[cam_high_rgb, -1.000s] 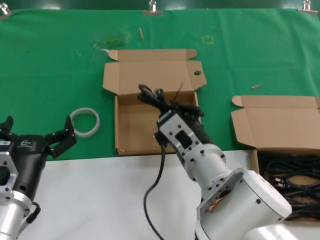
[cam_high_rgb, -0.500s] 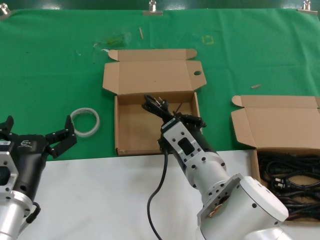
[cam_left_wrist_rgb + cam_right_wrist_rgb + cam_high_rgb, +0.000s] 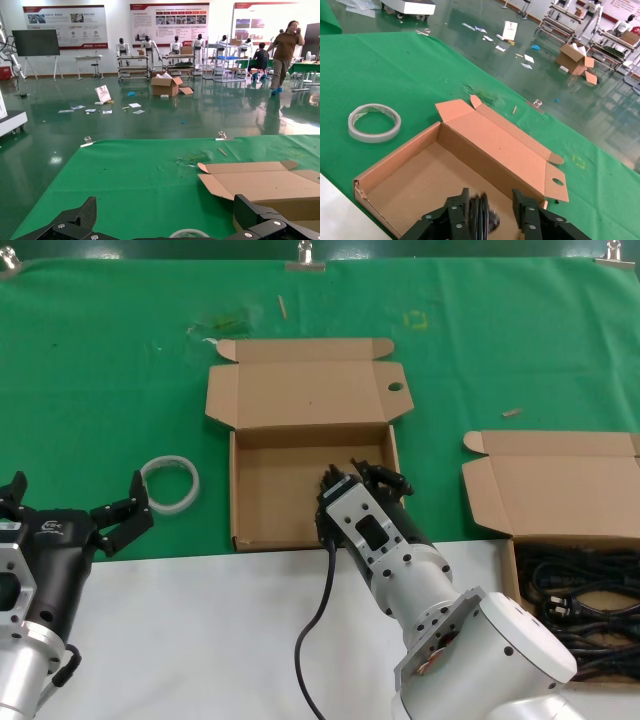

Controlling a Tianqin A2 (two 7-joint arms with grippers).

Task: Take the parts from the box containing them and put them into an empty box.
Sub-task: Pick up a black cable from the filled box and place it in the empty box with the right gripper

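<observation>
Right gripper [image 3: 362, 478] down inside the empty box [image 3: 270, 502], at its right-hand near corner; fingers [image 3: 454, 216] narrow, opening around a black power cord [image 3: 481, 216] bundled between them. In the right wrist view, cord coil sits upright between the two fingers, just above the carton floor; contact with the floor cannot be told. Round-holed flap [image 3: 395, 392] stands beyond the fingers, on the far right of the lid.

Remaining parts [image 3: 575, 602] lie heaped in the box containing them [image 3: 545, 485], well off to the right of the right fingers, partly hidden by the right arm.

Left gripper [image 3: 70, 508] hangs over the near left edge of the table [image 3: 100, 360], fingers [image 3: 125, 512] spread wide, nothing between them. White tape ring [image 3: 170, 483] flat on the green cloth just beyond those fingers, between them and the holed carton, touching neither.
</observation>
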